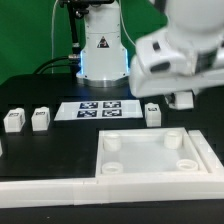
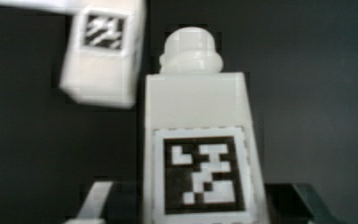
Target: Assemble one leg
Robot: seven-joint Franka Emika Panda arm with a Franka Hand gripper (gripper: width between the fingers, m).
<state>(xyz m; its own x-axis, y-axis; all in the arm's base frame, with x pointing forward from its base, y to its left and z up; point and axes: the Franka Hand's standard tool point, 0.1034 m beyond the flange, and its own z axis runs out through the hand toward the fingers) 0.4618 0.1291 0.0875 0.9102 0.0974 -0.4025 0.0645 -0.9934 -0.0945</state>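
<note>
Leg [image 2: 197,120] lies lengthwise between the fingers [image 2: 98,203] of the gripper [image 2: 197,208], which clamp its lower sides. Its rounded tip points away from the wrist camera, over bare black table. A tilted marked block [image 2: 101,55] lies beside that tip, apart from it. Only the wrist view shows this grip clearly. In the exterior view the gripper [image 1: 182,98] is blurred but the leg can be made out.

In the exterior view, nearest the onlooker, a white rail [image 1: 40,190] runs along the front edge. Behind it lies the square piece [image 1: 150,172], its far rim below the gripper. A loose block [image 1: 152,113] stands near the gripper, on the exterior view's left of it. The outer block [image 1: 13,120] and inner block [image 1: 40,118] stand a little apart at the far left, with open table between. The marker board [image 1: 100,108] lies farther back, before the arm base [image 1: 100,50].
</note>
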